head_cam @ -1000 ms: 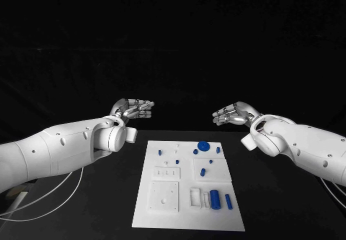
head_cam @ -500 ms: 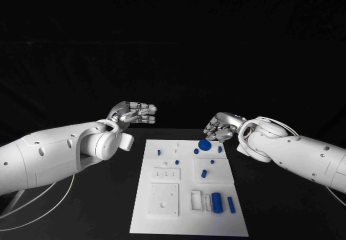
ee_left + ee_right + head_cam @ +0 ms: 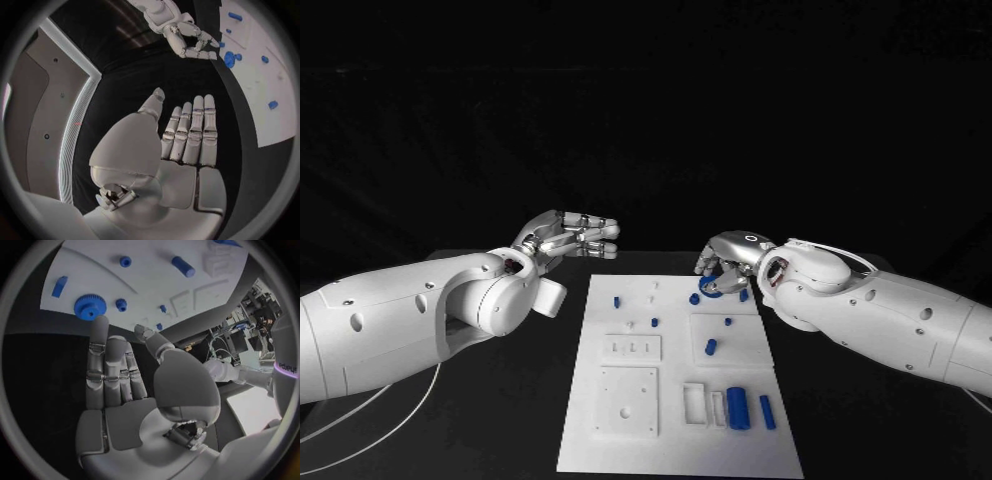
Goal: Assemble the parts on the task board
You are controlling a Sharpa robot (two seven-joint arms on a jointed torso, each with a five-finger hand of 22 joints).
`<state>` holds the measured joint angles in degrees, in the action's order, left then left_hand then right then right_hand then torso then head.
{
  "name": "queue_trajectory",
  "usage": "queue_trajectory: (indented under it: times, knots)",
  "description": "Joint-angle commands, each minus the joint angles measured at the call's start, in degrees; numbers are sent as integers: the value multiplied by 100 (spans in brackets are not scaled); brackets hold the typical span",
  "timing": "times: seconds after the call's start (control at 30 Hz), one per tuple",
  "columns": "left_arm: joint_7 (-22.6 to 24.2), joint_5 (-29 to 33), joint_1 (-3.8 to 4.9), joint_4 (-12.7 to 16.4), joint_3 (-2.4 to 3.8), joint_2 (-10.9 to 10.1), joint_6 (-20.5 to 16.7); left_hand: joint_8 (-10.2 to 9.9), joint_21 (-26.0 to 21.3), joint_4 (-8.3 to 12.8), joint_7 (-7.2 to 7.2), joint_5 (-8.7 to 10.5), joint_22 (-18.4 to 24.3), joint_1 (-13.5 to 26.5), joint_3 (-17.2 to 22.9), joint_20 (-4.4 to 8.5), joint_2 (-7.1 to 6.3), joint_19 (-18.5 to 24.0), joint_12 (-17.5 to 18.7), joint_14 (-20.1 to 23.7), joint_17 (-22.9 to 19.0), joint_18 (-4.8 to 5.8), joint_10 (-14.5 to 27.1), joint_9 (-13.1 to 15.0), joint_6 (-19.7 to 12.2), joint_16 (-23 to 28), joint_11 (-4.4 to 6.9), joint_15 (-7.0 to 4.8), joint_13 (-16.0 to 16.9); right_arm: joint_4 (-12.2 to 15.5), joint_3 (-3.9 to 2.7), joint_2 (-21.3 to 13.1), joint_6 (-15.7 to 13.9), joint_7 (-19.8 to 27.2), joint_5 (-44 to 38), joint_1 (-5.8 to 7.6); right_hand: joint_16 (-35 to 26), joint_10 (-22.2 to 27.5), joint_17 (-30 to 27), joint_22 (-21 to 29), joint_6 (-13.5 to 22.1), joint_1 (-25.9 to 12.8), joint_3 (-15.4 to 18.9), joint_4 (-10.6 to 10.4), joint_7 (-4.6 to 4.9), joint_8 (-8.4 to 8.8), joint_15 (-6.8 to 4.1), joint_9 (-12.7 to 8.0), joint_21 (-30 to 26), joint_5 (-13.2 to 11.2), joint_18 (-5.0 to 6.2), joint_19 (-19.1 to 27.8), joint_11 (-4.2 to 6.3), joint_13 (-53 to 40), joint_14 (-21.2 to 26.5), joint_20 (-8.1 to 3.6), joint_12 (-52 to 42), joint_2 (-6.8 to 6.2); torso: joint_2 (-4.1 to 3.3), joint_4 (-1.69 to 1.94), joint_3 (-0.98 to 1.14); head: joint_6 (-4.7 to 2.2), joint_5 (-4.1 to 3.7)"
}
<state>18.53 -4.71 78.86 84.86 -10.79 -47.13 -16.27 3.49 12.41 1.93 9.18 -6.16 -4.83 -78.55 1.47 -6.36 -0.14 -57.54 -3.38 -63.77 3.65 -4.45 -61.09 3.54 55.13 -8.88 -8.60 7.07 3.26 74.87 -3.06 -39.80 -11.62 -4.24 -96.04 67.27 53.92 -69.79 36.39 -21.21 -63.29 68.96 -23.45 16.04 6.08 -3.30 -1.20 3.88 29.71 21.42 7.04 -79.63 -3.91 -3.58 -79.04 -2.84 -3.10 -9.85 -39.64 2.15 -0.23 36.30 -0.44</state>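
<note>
From my seat, nearest on the board (image 3: 678, 440) I see a blank stretch of white plate, then a row of parts: a square white plate (image 3: 627, 400) with a small hole at the left, a clear holder (image 3: 694, 402) beside it, a fat blue cylinder (image 3: 736, 407) and a thin blue bar (image 3: 766, 411) at the right. Further up sit a small white block (image 3: 630, 347) with slots and a short blue peg (image 3: 710, 347) on its own panel. Beyond those are smaller blue bits, one (image 3: 653, 323) mid-board and one (image 3: 616, 300) toward the left edge.

At the far right of the board lies the blue gear (image 3: 710, 292). My right hand (image 3: 730, 262) is over it, fingers pointing down, and in the head view the tips look to be at the gear. The right wrist view shows the fingers (image 3: 106, 371) bent, curling in at the tips, thumb apart, nothing in the palm, with the gear (image 3: 90, 306) just past the fingertips; I cannot tell whether they touch it. I read that hand as closing at the gear.

My left hand (image 3: 570, 233) hangs off the board's far left corner, above the black table (image 3: 516, 400), well apart from any part. Its wrist view shows the fingers (image 3: 190, 137) extended together, palm bare, holding nothing.
</note>
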Motion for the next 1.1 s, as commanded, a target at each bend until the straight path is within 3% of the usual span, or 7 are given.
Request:
queue_trajectory:
  times: [0.03,0.2,0.53,0.6,0.9,0.93,1.1]
  knots:
    - [-42,-91,28,22,10,1,180,21,8,16,8,-4,10,60,-13,5,15,43,-14,30,5,34,52,3,-41,38,5,17,9,31,-4,13,-98,-171,-361,2,108,154,172,-145,42,68,-37,11,24,-26,49,-2,36,-56,125,302,-52,-2,391,38,-33,-104,-63,28,1,-3,-1]
    - [-88,-109,37,6,10,-5,221,21,4,15,8,-1,20,61,-11,-8,11,64,-15,53,6,30,68,4,-39,49,-2,27,9,108,-4,-12,-113,-180,-243,0,122,1176,156,-310,282,447,448,-95,-121,-25,352,-8,-376,-271,-147,2039,-227,5,2338,450,-82,-154,-85,45,2,0,-3]
    - [-170,-140,40,-80,10,3,291,21,7,5,11,11,29,62,-5,-17,11,78,-15,60,6,22,77,3,-54,52,-4,31,9,187,-3,-75,-14,-130,227,0,-816,1455,-2635,958,924,623,404,-347,-354,-20,549,-34,-2216,-518,-346,2295,-70,14,2936,855,-102,-209,-124,36,-2,-27,5]
    - [-180,-143,40,-94,9,3,299,21,7,5,11,11,29,62,-5,-17,11,78,-15,60,6,22,77,3,-54,52,-4,31,9,204,-3,-86,3,-110,271,0,-1470,1556,-3040,1356,947,775,473,-508,-322,-13,548,-38,-2482,-519,-103,1740,-14,19,2727,938,-118,-268,-129,33,2,-31,7]
    - [-229,-171,41,-130,9,6,345,21,-4,-9,15,22,43,67,-5,-32,-6,107,-15,100,4,21,95,3,-67,74,-12,46,9,208,-3,-105,-109,81,605,0,-871,351,-2547,-567,156,618,223,-340,0,-35,220,7,311,-536,227,-41,-156,27,1554,193,-345,-56,-161,39,-1,-47,10]
    - [-237,-174,41,-131,9,7,352,20,-5,-10,15,22,43,67,-4,-33,-6,108,-15,101,4,21,96,3,-68,75,-13,47,9,206,-3,-104,-96,72,637,0,-698,12,-2346,-1026,112,484,-71,-182,152,-35,178,16,798,-577,229,181,-99,-4,1479,139,-334,-73,-163,38,0,-48,10]
    - [-276,-207,41,-136,9,13,384,18,-10,-19,18,22,46,71,-3,-38,-12,117,-16,110,5,19,103,1,-90,81,-16,51,10,202,-3,-92,-43,-34,815,0,-669,-424,-2003,-2272,11,552,-441,28,90,-38,77,113,1950,-837,186,1035,69,-194,1504,68,-426,-40,-180,38,-2,-44,8]
